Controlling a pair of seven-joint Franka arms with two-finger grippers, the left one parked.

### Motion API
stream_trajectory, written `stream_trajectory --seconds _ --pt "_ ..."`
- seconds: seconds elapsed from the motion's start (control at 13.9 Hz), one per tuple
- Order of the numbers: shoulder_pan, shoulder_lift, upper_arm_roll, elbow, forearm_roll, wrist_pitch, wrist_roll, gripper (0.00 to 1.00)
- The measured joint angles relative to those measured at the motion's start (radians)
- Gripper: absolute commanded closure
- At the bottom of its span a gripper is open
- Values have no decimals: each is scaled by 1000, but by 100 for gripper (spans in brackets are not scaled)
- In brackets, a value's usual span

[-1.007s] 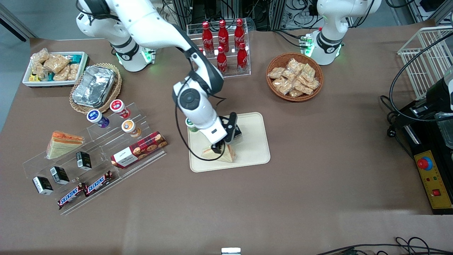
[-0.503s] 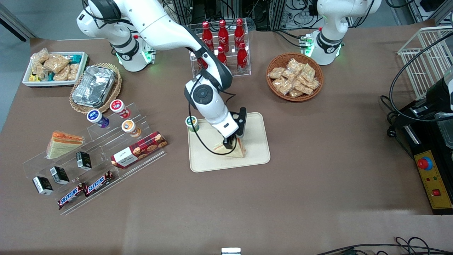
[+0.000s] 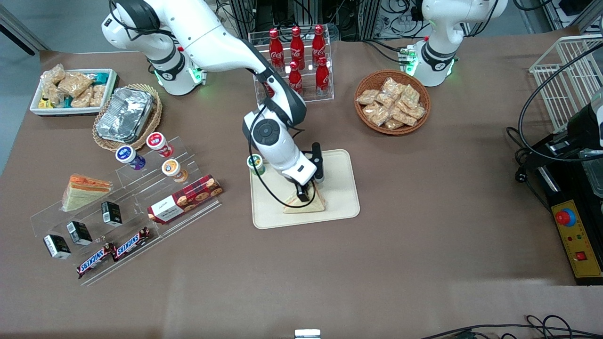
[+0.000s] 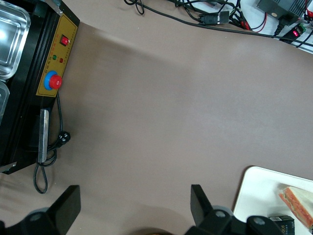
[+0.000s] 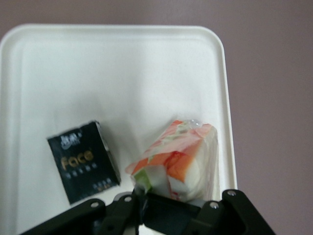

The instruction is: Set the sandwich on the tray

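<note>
The sandwich [image 3: 308, 204], a clear-wrapped wedge with orange and green filling, rests on the cream tray [image 3: 337, 193] near the tray's edge closest to the front camera. My right gripper [image 3: 304, 194] is directly above it, fingers shut on the wrap at the wedge's upper end. The right wrist view shows the sandwich [image 5: 182, 156] at the gripper [image 5: 144, 196], on the tray [image 5: 98, 73], beside a small black box [image 5: 83, 161]. The left wrist view shows the tray's corner [image 4: 259, 191] and the sandwich's tip [image 4: 298, 198].
A green-lidded cup [image 3: 255, 163] stands at the tray's corner toward the working arm's end. A second wedge sandwich [image 3: 85, 190], small cups, a cookie box [image 3: 184, 198] and bars sit on an acrylic stand. A cola bottle rack [image 3: 297, 61] and a snack basket [image 3: 392, 101] stand farther back.
The gripper carried the sandwich a little way toward the parked arm's end, then came down; the sandwich now rests on the tray.
</note>
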Motion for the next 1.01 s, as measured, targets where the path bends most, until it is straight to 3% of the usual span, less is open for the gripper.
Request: stream_trajectory --seconds 0.07,0.79,1.01 --pt "-8 2 0 2 0 1 -14 1" --pt "-15 -33 -6 44 26 1 -14 0" --pt "-28 -82 -8 46 30 -67 56 0"
